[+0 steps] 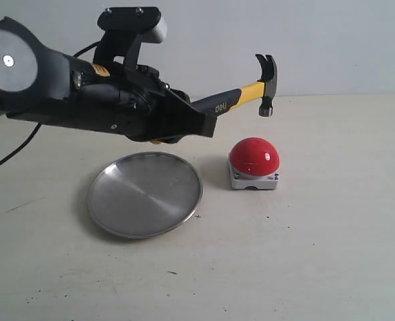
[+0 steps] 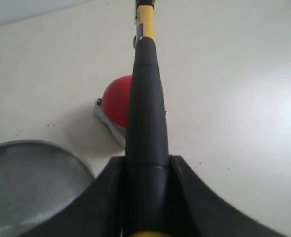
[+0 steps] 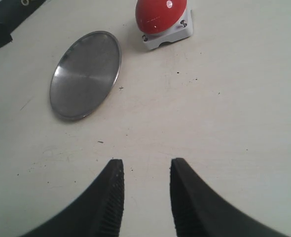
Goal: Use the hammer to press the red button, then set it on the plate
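My left gripper is shut on the hammer by its black handle and holds it in the air. The dark steel head hangs above the red button, clear of the dome. In the left wrist view the handle runs out between the two fingers, with the red button partly hidden behind it. The plate lies flat to the left of the button, below the left arm. My right gripper is open with nothing in it, well short of the plate and the red button.
The pale table carries only the plate and the button. A black cable trails off at the far left behind the left arm. The right arm does not show in the exterior view.
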Motion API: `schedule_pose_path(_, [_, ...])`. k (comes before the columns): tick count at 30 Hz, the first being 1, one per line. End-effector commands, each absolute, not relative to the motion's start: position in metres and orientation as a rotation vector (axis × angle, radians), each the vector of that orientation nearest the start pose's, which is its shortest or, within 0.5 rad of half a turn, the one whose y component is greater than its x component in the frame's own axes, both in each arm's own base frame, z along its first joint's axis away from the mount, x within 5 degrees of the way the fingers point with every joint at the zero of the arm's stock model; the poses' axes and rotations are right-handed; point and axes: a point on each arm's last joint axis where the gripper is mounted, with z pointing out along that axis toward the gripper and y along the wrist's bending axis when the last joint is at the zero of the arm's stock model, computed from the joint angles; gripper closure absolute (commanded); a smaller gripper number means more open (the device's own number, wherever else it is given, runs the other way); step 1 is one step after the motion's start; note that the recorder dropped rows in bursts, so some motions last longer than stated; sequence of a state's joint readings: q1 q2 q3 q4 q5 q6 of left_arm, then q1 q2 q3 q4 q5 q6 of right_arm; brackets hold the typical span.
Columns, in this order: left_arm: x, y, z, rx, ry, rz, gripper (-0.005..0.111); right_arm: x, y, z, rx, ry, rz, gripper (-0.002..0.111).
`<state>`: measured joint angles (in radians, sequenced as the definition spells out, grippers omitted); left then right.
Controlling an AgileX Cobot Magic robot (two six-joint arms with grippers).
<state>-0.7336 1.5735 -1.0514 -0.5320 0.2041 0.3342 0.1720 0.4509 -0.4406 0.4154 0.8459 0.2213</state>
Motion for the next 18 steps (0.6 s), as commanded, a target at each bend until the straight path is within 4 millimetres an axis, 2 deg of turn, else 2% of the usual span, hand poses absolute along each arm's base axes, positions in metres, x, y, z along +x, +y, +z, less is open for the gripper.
schedule_pose_path(1, [0.246,-0.241,0.262,0.598,2.101,-0.625,0.107,0.069,0.040,0.264,0.218,2.335,0.695,0.076])
schedule_pose_path(5, [0.242,-0.238,0.252,0.601,2.119,-0.609,0.107,0.069,0.040,0.264,0.218,2.335,0.695,0.076])
schedule_pose_path(10, [0.242,-0.237,0.251,0.594,2.112,-0.603,0.107,0.069,0.040,0.264,0.218,2.335,0.695,0.076])
schedule_pose_path(12, [0.243,-0.236,0.254,0.585,2.093,-0.602,0.107,0.069,0.040,0.264,0.218,2.335,0.695,0.076])
schedule_pose_path(18, [0.238,-0.229,0.282,0.562,1.980,-0.614,0.107,0.070,0.040,0.264,0.218,2.331,0.695,0.076])
